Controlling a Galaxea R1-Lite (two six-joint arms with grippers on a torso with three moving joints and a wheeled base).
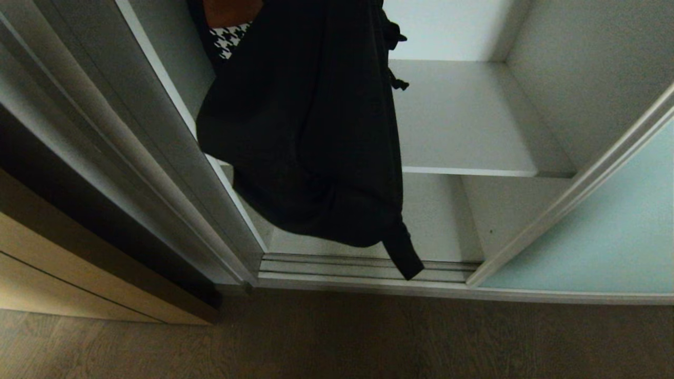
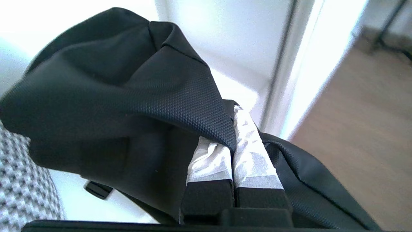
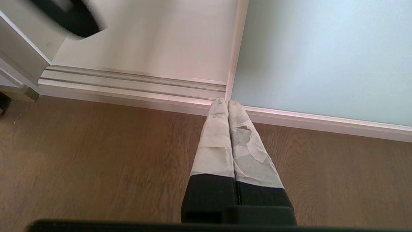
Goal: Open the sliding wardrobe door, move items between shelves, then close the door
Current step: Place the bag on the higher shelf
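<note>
**Black pouch in the air, door slid aside**

The wardrobe stood open over a brown wood-grain floor [image 1: 337,342], its tall frosted blue-green glass sliding door [image 1: 605,231] pushed to the right, clear of the ribbed silver floor track [image 1: 363,266]. I had the soft black fabric pouch bag [image 1: 310,137] hanging in front of the opening, its wide black strap [image 1: 403,252] dangling just above the track. The left gripper [image 2: 233,141] was clamped on a fold of that fabric, its white-taped fingers [image 2: 254,161] pinched together. The black-and-white houndstooth bag [image 1: 227,39] sat just beside the pouch, high up (partly hidden behind it). The plain white shelf board [image 1: 474,121] lay bare to the right. The right gripper [image 3: 228,104] was parked, fingers closed on nothing, pointing at the floor.

My worry: only a thin fold was pinched, so the pouch could slip out, or the loose strap could snag on the track or shelf edge.
</note>
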